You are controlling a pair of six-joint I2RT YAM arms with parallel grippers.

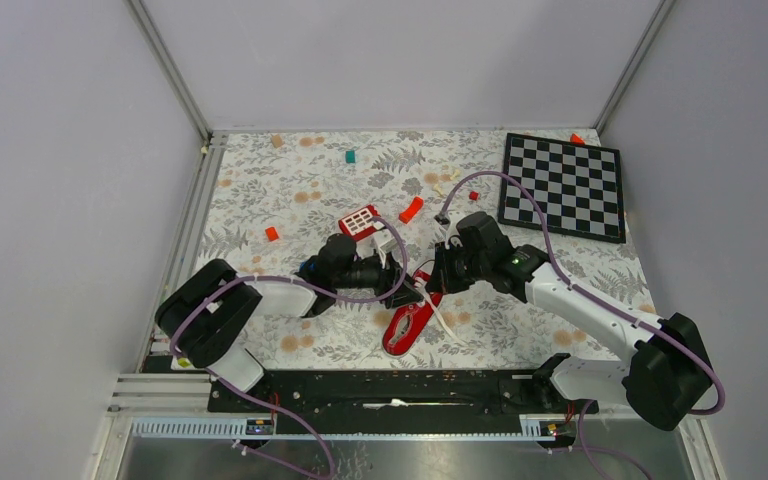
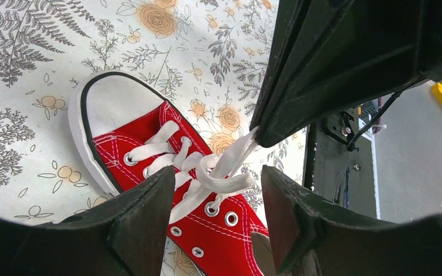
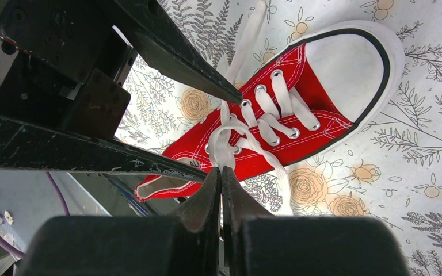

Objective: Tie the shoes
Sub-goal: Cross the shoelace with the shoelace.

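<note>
The right gripper was pressed together on a strand of white lace, drawing it up off the eyelets. The left gripper was spread, one finger on each side of that same strand, touching nothing that could be made out. Both met over the red sneaker, which lay on its sole near the middle of the counter, just ahead of the arm bases.

The counter carried a pale cloth printed with grey ferns and orange flowers. Plain grey walls closed it in on three sides, with metal posts in the far corners.

A chessboard lay in the far right corner. A red block with white squares sat just beyond the left gripper, a curved red-orange piece near it, a small red cube to the left and a green piece farther back.

From above, the grippers hid the sneaker's far end. In each wrist view the other gripper's black body blocked a large part of the picture.
</note>
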